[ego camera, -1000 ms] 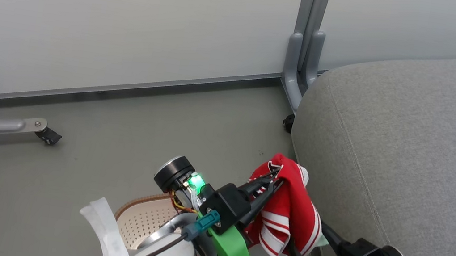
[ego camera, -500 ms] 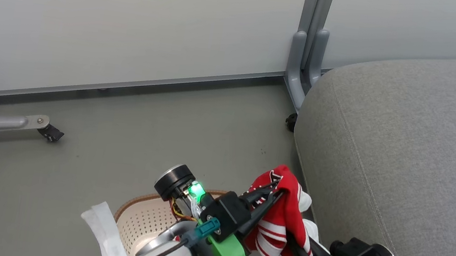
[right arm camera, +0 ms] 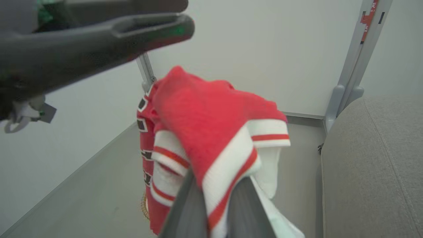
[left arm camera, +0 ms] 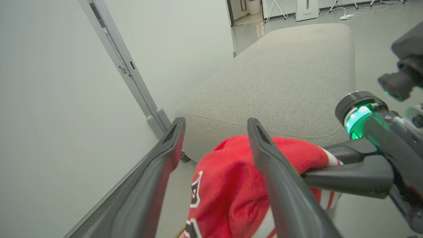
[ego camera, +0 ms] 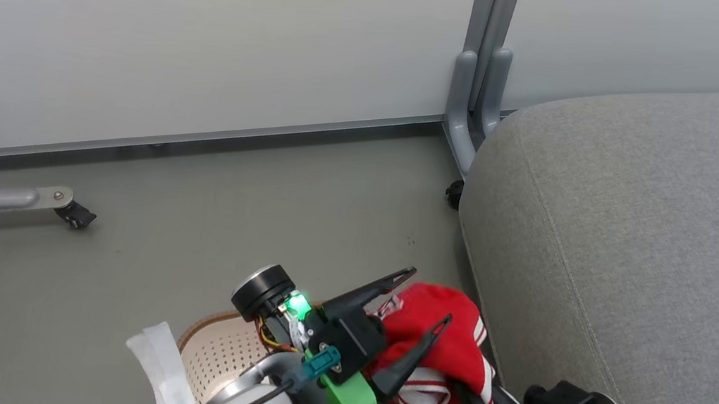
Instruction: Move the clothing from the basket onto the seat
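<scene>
Our left gripper (ego camera: 427, 295), clamped on the clothing (ego camera: 457, 338) until a moment ago, now spreads its fingers wide and lets go. Our right gripper (right arm camera: 218, 190), open a second ago, now pinches the striped hem, and the red bundle sits lower.

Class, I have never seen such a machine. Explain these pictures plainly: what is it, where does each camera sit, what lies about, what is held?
It is a wheeled robot with two arms, each ending in a gripper with two long dark fingers. The wide picture comes from a camera on its head, looking down. The others come from cameras on its wrists, looking along the fingers. On the floor stands a cream perforated basket, beside a big grey sofa cushion. The right gripper is shut on a red jersey with white trim, holding it up near the cushion's edge. The left gripper stands open close to the cloth, not gripping it.
</scene>
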Controlling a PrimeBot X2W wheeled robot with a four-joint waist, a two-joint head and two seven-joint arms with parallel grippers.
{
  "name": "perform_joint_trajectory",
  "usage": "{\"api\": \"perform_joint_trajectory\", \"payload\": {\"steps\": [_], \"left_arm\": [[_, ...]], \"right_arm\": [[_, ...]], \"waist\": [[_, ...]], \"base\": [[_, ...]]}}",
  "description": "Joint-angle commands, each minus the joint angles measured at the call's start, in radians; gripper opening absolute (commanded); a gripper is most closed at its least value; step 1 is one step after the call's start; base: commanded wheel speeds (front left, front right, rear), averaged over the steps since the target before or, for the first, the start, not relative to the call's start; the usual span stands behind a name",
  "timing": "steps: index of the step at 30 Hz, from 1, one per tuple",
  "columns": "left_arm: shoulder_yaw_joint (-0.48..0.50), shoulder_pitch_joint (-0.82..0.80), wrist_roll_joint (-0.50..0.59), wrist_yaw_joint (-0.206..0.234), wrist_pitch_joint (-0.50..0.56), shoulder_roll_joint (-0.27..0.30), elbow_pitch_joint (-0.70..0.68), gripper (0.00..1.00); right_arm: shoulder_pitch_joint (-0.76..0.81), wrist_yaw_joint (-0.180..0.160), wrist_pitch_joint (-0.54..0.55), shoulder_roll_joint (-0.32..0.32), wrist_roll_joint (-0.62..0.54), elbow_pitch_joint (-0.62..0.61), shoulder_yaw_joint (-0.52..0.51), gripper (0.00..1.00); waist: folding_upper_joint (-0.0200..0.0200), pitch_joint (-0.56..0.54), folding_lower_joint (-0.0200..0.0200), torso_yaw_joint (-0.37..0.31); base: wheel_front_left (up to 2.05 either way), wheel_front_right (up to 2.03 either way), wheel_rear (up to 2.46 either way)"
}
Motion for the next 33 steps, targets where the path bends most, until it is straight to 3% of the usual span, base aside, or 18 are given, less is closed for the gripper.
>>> {"api": "perform_joint_trajectory", "payload": {"steps": [1, 18, 25, 33], "left_arm": [[0.000, 0.020, -0.003, 0.007, 0.002, 0.007, 0.003, 1.00], [0.010, 0.053, -0.043, 0.029, -0.009, 0.020, 0.012, 1.00], [0.034, 0.094, -0.068, 0.054, -0.044, 0.045, 0.013, 1.00], [0.029, 0.138, -0.079, 0.046, -0.088, 0.080, 0.021, 1.00]], "right_arm": [[0.014, -0.001, 0.000, -0.004, 0.008, -0.005, -0.005, 0.00], [0.040, -0.001, -0.001, -0.007, 0.001, -0.048, -0.080, 0.00], [0.056, -0.001, -0.002, -0.006, -0.023, -0.122, -0.167, 0.00], [0.074, -0.001, -0.001, -0.005, -0.055, -0.231, -0.231, 0.00]], "waist": [[-0.0001, -0.001, 0.0000, 0.000], [-0.0001, -0.001, 0.0000, -0.018], [-0.0001, 0.028, 0.0000, -0.079], [-0.0001, 0.083, 0.0000, -0.183]], "base": [[0.00, 0.00, 0.00], [0.00, 0.00, 0.00], [0.00, 0.00, 0.00], [0.00, 0.00, 0.00]]}}
